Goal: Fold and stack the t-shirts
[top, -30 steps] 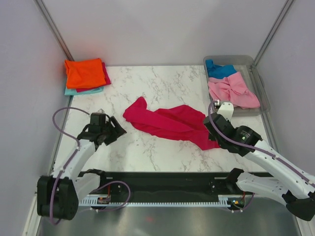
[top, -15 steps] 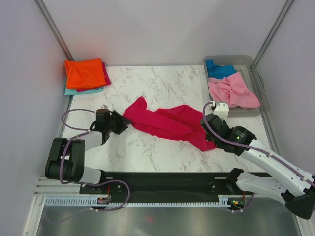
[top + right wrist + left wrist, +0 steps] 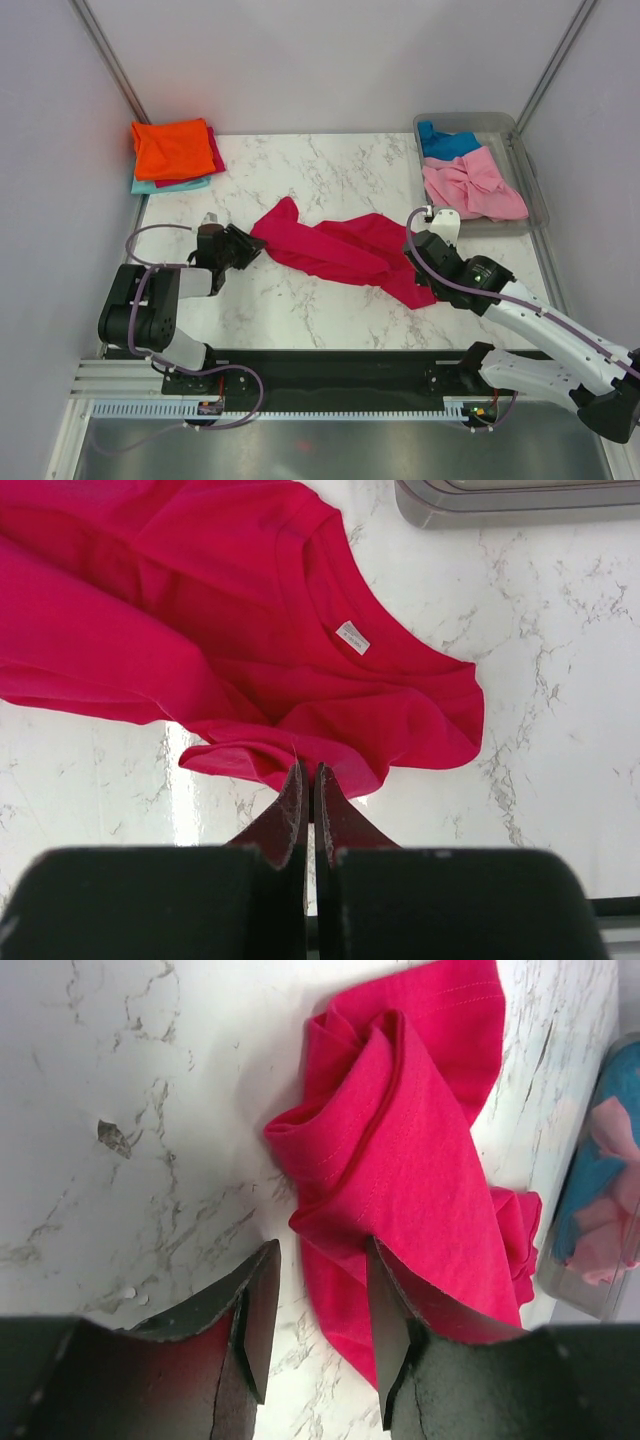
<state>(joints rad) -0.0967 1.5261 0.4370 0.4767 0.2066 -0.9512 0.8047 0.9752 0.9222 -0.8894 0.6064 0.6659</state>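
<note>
The orange t-shirt (image 3: 172, 147) hides all but the near edge of the teal t-shirt (image 3: 150, 186). In the right wrist view the tub (image 3: 520, 505) is cut off at the top edge, and the neck label (image 3: 352, 637) bears print too small to read.

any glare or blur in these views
Right wrist: bright glare on the marble table beside the hem of the crimson shirt; left wrist: the tub at the right edge is soft, out of focus; top external: evenly lit and sharp.
</note>
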